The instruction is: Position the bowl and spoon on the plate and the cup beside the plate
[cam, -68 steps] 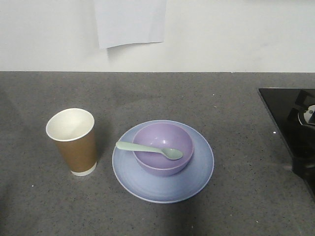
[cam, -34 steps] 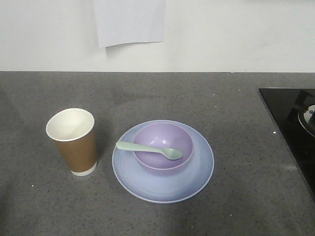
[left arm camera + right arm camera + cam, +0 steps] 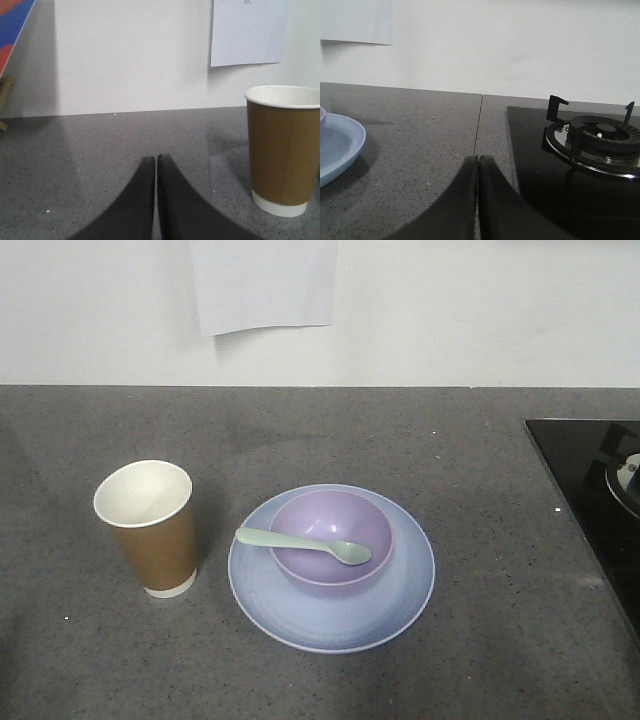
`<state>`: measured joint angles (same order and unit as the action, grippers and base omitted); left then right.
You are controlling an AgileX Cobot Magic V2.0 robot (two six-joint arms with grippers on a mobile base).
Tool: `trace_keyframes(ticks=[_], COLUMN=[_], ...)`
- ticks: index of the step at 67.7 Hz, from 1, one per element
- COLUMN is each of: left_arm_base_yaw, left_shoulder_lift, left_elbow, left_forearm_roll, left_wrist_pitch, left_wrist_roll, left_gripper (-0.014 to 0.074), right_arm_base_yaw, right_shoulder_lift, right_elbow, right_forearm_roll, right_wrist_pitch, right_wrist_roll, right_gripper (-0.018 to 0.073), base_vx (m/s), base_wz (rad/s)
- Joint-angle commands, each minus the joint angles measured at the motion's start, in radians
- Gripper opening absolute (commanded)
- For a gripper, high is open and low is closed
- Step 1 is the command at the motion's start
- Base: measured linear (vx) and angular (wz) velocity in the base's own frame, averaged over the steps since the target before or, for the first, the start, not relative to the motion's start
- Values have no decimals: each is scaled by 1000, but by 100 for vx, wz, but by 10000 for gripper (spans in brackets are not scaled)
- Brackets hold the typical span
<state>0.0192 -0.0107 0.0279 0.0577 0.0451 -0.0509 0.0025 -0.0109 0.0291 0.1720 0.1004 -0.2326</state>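
Left pincer (image 3: 155, 165): fingers pressed together, tips touching, holding nothing. It sits low over the desk (image 3: 100, 145), pointing level toward the back wall, with the cup (image 3: 283, 150) at its 2 o'clock, near but not touching.

Right pincer (image 3: 478, 164): fingers likewise pressed together, nothing between them. It is low and level over the desk, tips above a seam in the surface. The plate (image 3: 340, 145) rim lies at its 10 o'clock, apart from it; the hob (image 3: 580, 165) with its burner (image 3: 595, 140) lies at its 2 o'clock.

Neither arm appears in the front view.

Front view layout: the plate (image 3: 400, 600) lies flat on the desk. The bowl (image 3: 335, 570) stands upright on the plate. The spoon (image 3: 300, 543) rests across the bowl, scoop inside toward 3 o'clock, handle over the rim toward 9 o'clock. The cup (image 3: 150, 530) stands upright at the plate's 9 o'clock, just beside it, not touching. A paper sheet (image 3: 265, 285) hangs on the wall at 12 o'clock.
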Motion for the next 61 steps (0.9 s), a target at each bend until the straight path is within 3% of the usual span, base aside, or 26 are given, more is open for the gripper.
trace_keyframes(ticks=[1,23,39,61], left_arm_base_yaw=[0,0,0,0], left_shoulder_lift=[-7,-7,-7,-7], left_elbow=[-25,-25,-25,-25], left_forearm_roll=[-7,-7,-7,-7], left_wrist_pitch=[-73,-73,-73,-73], left_wrist_roll=[0,0,0,0], left_gripper=[-7,-7,-7,-7], right_arm_base_yaw=[0,0,0,0], right_shoulder_lift=[-14,-14,-14,-14], right_elbow=[2,3,3,3], right_forearm_roll=[1,-23,-252,-232], right_wrist_pitch=[-81,-78,-84,-84], right_wrist_roll=[-6,3,248,250], right_gripper=[-1,-1,-1,-1], base_vx=[0,0,0,0], base_wz=[0,0,0,0])
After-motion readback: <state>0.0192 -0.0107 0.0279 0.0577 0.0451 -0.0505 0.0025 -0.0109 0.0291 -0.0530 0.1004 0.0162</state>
